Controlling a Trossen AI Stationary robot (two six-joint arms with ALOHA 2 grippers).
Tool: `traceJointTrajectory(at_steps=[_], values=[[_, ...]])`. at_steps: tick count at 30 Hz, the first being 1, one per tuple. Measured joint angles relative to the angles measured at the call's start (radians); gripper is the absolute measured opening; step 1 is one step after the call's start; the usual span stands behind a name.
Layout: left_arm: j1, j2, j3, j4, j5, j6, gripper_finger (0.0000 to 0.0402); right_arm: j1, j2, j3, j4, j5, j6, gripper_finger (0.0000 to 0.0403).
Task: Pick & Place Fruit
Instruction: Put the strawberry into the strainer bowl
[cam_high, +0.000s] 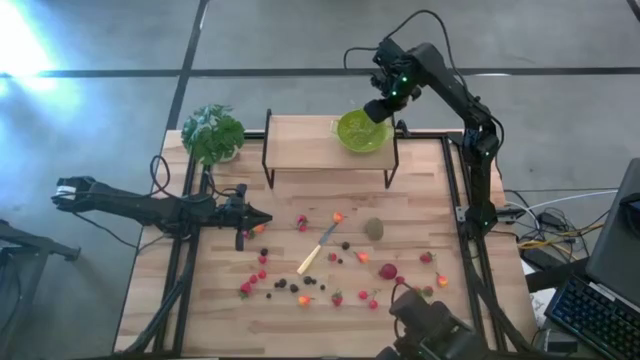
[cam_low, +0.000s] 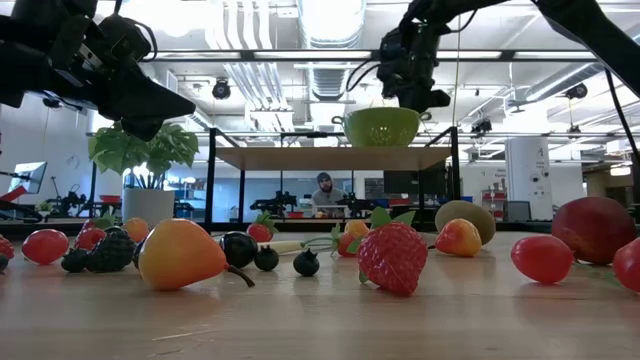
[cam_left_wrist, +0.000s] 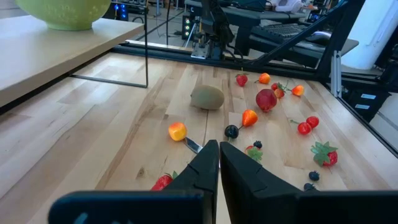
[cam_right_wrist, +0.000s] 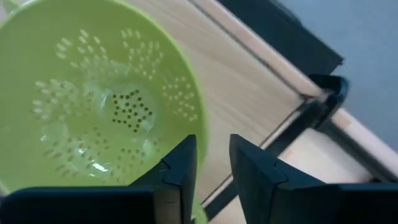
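The right hand (cam_high: 377, 110) is hanging over the green colander (cam_high: 361, 131), which is sitting on the little raised shelf (cam_high: 300, 150) at the back of the bench (cam_high: 200, 300). In its wrist view the fingers (cam_right_wrist: 180, 168) are standing a bit apart with nothing visible between them, and the colander bowl is looking empty too, so I can't see any piece that has actually landed in there.

The left hand (cam_high: 262, 219) is hovering well above the left-middle of the bench, fingers pinched shut on nothing, pointing toward the scattered fruit.

All the fruit (cam_high: 340, 275) I can make out is lying loose on the bench: red strawberry-ish pieces, dark berries, a few orange ones, and the kiwi (cam_high: 374, 229) sitting near the middle. A knife (cam_high: 317, 251) is lying right in among it, and a potted plant (cam_high: 212, 133) is sitting at the back left corner.

What I'm worrying about:
- The right hand is sitting off toward the colander's rim, not over its centre, so anything dropped from there could clip the edge, bounce onto the shelf and roll off.
- The pieces are tiny, round and packed together, so a pinch could squirt one sideways or nudge its neighbours.
- The knife is crossing the cluster, so a low approach could snag it and drag fruit along.
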Motion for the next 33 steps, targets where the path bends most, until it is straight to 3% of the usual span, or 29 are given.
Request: traceJointTrajectory(at_steps=[9, 19, 26, 33], values=[[0.0, 0.0, 0.0, 0.0, 0.0, 0.0, 0.002, 0.006, -0.046, 0.046, 0.0, 0.005, -0.061, 0.0144], [0.0, 0.0, 0.0, 0.0, 0.0, 0.0, 0.002, 0.062, -0.239, 0.02, 0.0, 0.006, -0.07, 0.0162], [0.0, 0.0, 0.0, 0.0, 0.0, 0.0, 0.002, 0.146, -0.42, -0.075, 0.008, 0.042, -0.092, 0.0147], [0.0, 0.0, 0.0, 0.0, 0.0, 0.0, 0.002, 0.225, -0.58, -0.255, 0.018, 0.083, -0.041, 0.0125]])
